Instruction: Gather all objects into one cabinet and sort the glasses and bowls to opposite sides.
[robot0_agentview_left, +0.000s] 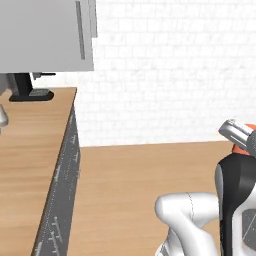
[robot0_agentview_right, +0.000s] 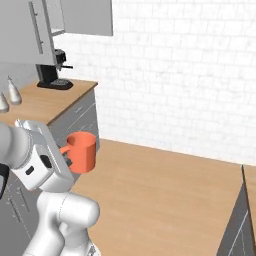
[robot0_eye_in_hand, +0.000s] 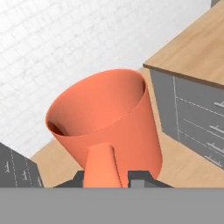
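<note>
My gripper (robot0_agentview_right: 64, 156) is shut on the handle of the orange mug (robot0_agentview_right: 83, 152) and holds it in the air over the wooden floor, beside the counter's end. In the hand view the orange mug (robot0_eye_in_hand: 105, 118) is close up, mouth facing up, its handle running down between my fingertips (robot0_eye_in_hand: 139, 177). From the left base view the gripper (robot0_agentview_left: 239, 139) sits at the right edge, with a sliver of the orange mug (robot0_agentview_left: 243, 148) under it. A grey wall cabinet (robot0_agentview_left: 45, 35) hangs above the counter, also at the top left (robot0_agentview_right: 30, 30). The other cups and the bowl are out of view.
A wooden counter (robot0_agentview_left: 30, 150) over grey drawer units (robot0_agentview_right: 80, 120) runs along the left. On it stand a black coffee machine (robot0_agentview_right: 52, 70) and two white-grey shakers (robot0_agentview_right: 14, 92). A second counter (robot0_agentview_right: 248, 195) edges in at the right. A white brick wall (robot0_agentview_right: 180, 75) closes the back.
</note>
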